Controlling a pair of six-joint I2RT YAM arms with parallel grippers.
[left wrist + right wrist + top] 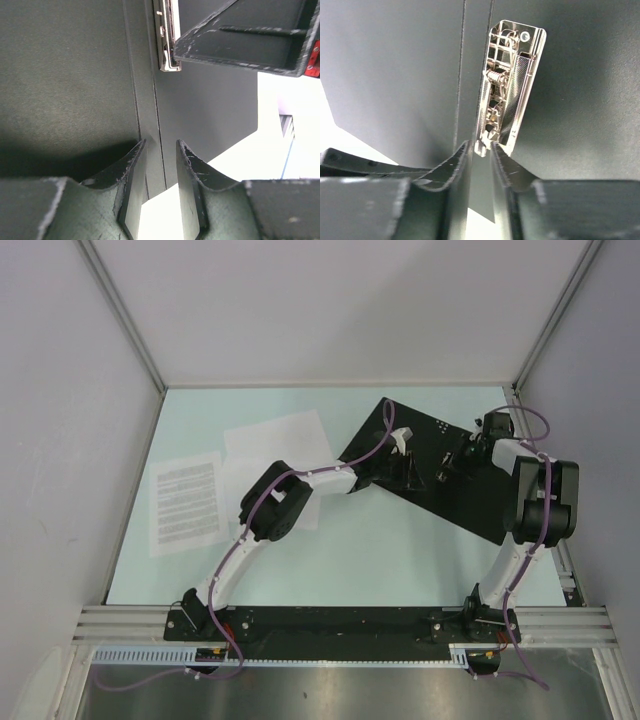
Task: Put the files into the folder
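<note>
Working the folder [472, 505] clip [512, 85]: right gripper [481, 150] jaws straddle its tip, grip unclear, left gripper [160, 150] jaws released; next probably means fetching the files [187, 502] left of the folder.

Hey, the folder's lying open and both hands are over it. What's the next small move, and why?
Probably close the right hand on the metal clip. Its fingers stand slightly parted around the clip's lower end. The folder lies open, black side up, and the sheets lie on the table to its left, none inside yet.
</note>
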